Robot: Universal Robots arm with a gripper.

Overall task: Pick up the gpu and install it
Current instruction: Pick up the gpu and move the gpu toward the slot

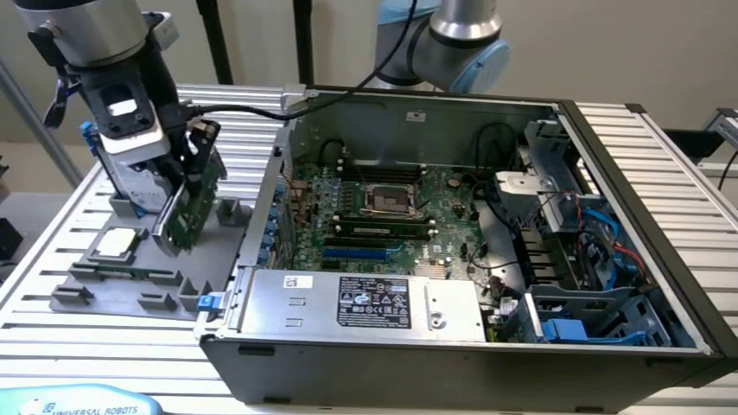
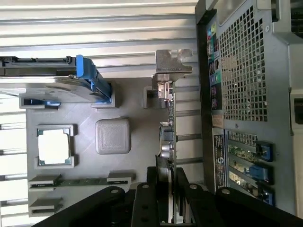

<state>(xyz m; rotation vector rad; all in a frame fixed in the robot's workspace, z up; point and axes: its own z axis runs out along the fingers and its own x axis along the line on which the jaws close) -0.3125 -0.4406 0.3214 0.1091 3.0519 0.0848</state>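
A slatted pale metal counter (image 1: 680, 164) carried everything, and the flat grey plastic parts tray (image 1: 127, 294) (image 2: 137, 156) lay on it toward the exterior view's left. An open dark grey metal computer case (image 1: 381, 367) (image 2: 246, 71) stood just beside the tray, on the exterior view's right of it, with its green motherboard (image 1: 392, 207) exposed and its perforated rear wall facing the tray. The grey and silver robot arm (image 1: 104, 35) reached down over the tray's far end. A silver rectangular hard drive with blue rails (image 2: 52, 82) stood on edge in a holder at that same far end of the tray. The gpu (image 1: 187, 212) (image 2: 169, 127), a thin flat rectangular card with a green circuit board face, stood over the tray on the side nearest the case, tilted rather than upright, with its silver metal end bracket (image 2: 173, 61) at the tray's far edge. The jaws were clamped on the gpu, one on each face of the card near its upper edge. Whether the card's lower edge touched the tray could not be told. A thin green memory stick (image 1: 127, 271) (image 2: 80, 181) lay in clips on the tray's near part, and a small square silver processor chip (image 1: 119, 243) (image 2: 54, 146) sat in its pocket on the tray between that stick and the hard drive.
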